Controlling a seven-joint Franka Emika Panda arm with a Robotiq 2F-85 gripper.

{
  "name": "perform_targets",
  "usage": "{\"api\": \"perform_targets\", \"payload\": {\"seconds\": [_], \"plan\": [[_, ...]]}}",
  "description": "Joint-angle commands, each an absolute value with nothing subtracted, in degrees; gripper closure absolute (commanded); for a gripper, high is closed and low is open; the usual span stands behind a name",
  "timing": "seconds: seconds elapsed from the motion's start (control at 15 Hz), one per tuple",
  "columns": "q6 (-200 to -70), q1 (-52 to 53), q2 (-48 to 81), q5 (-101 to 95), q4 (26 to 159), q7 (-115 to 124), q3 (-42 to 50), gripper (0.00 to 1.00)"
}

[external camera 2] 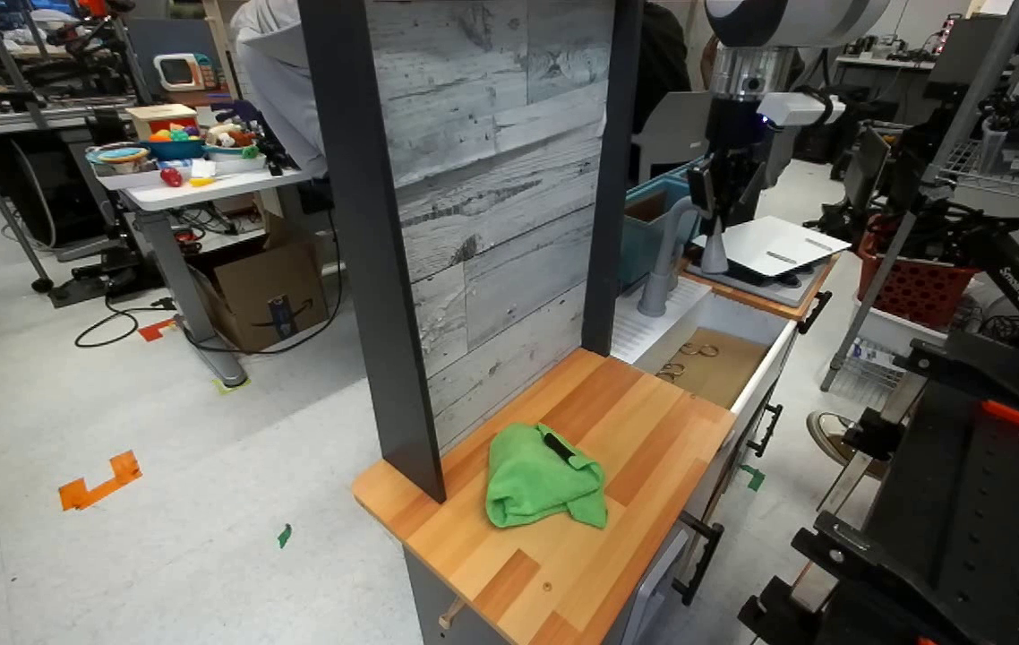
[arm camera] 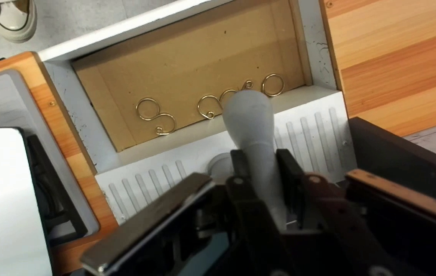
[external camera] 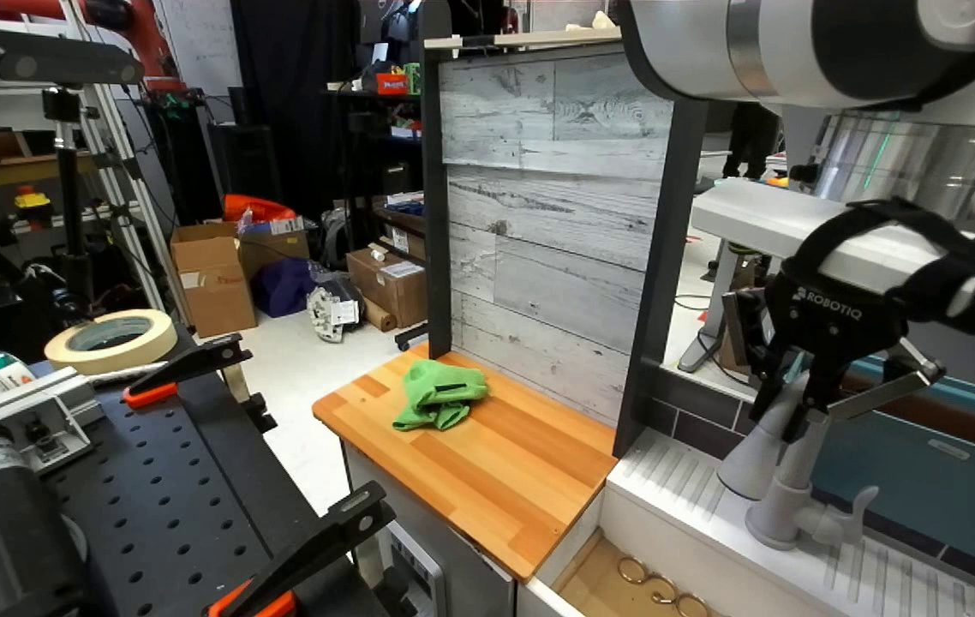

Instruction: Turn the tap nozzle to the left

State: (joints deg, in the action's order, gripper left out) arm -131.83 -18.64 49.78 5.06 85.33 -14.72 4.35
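Pale grey and smooth, the tap nozzle (external camera: 749,463) rises from the ribbed white ledge (external camera: 667,476) and curves over into a flared mouth; the hand (arm camera: 263,159) clasps it, hiding part of the bend. In an exterior view, the teal basin (external camera: 899,488) lies beyond, right; a green cloth (external camera: 432,377) rests left on the worktop (external camera: 530,480).

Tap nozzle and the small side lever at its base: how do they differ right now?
The tap nozzle is larger and flares to a wide mouth facing down; the side lever is slim, its tip pointing up. The tap nozzle runs between the fingers, whereas the side lever stands clear of them. Both are light grey parts of one faucet.
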Motion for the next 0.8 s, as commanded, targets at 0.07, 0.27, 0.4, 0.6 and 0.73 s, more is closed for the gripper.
{"api": "perform_targets", "payload": {"seconds": [0.07, 0.27, 0.4, 0.6, 0.73], "plan": [[-125.04, -19.71, 51.99, 11.03, 80.92, -8.69, 1.33, 0.94], [-126.07, -19.64, 52.95, 14.6, 79.53, -3.77, 0.83, 0.94], [-128.06, -19.56, 52.95, 17.16, 79.94, -0.74, 0.42, 0.94], [-131.42, -19.38, 53.04, 21.0, 80.54, 3.27, -0.12, 0.94], [-134.13, -19.29, 53.04, 23.35, 81.09, 5.5, -0.45, 0.94]]}}
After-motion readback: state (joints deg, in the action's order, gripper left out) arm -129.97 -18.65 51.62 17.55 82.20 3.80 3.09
